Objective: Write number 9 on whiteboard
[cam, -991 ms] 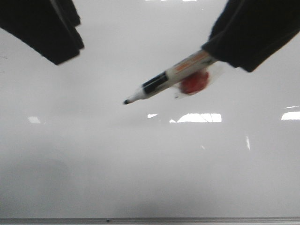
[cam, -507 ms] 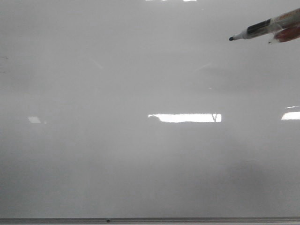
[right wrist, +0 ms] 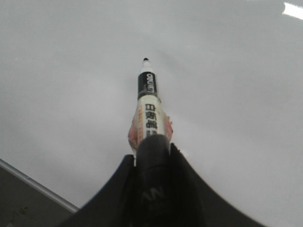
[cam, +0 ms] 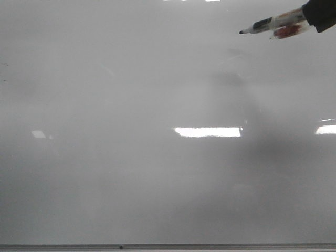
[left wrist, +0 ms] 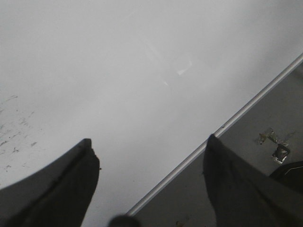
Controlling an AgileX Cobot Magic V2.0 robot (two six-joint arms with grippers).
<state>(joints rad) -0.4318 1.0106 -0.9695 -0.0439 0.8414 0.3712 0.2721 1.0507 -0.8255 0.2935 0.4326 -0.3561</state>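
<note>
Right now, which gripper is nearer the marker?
Right. The right gripper is shut on the marker, whose uncapped tip points out over the whiteboard. The left gripper is open and empty above the board's edge, with no marker in its view.

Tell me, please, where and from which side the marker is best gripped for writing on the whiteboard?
Judging by how it sits now, the rear of the barrel is best: the right gripper clamps the marker there from behind, along its length. That leaves the black band and the tip free and pointing out over the whiteboard. The barrel is slim and straight, so closing the fingers across it should hold it steady.
</note>
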